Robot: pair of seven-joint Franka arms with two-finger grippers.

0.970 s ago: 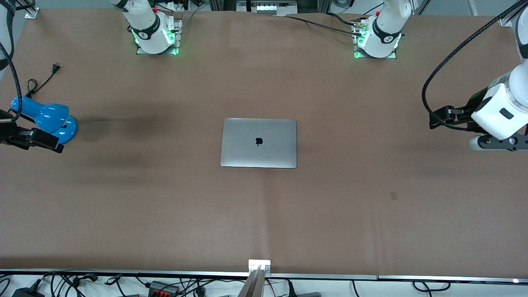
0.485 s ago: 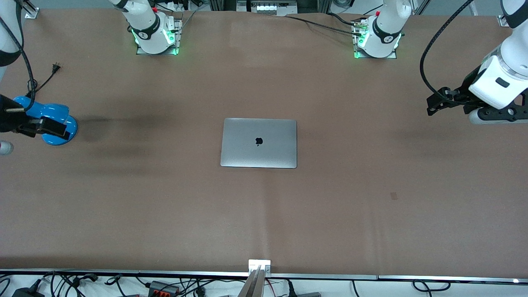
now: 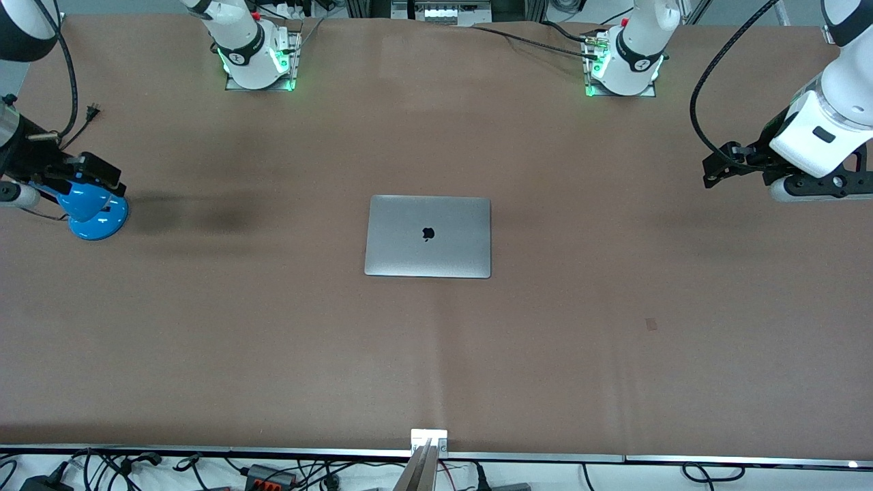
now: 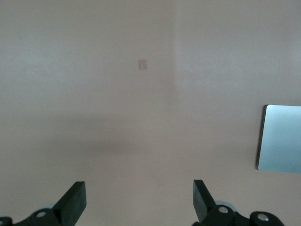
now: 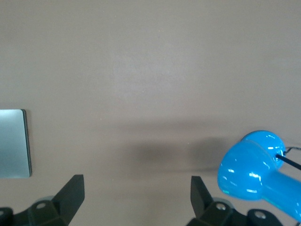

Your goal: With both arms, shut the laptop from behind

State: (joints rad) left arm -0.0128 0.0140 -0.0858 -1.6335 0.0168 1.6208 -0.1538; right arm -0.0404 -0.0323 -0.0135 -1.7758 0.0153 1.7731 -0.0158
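Note:
The silver-grey laptop [image 3: 427, 236] lies shut and flat in the middle of the table, lid up with its dark apple logo showing. One edge of the laptop [image 4: 282, 139] shows in the left wrist view and an edge of the laptop [image 5: 13, 143] in the right wrist view. My left gripper [image 3: 716, 167] hangs open over bare table at the left arm's end, well apart from the laptop. My right gripper [image 3: 109, 179] hangs open over the blue lamp at the right arm's end. Nothing sits between the fingers of the left gripper [image 4: 139, 197] or the right gripper [image 5: 137, 193].
A blue desk lamp [image 3: 92, 208] stands on the table at the right arm's end, its black cord and plug [image 3: 92, 112] trailing toward the bases; the lamp [image 5: 256, 172] also shows in the right wrist view. A small tape mark [image 3: 651, 324] lies on the brown tabletop [image 3: 273, 341].
Both grippers have drawn back toward the bases' side of the table, staying open. The right gripper now hangs over the lamp. The laptop has not moved.

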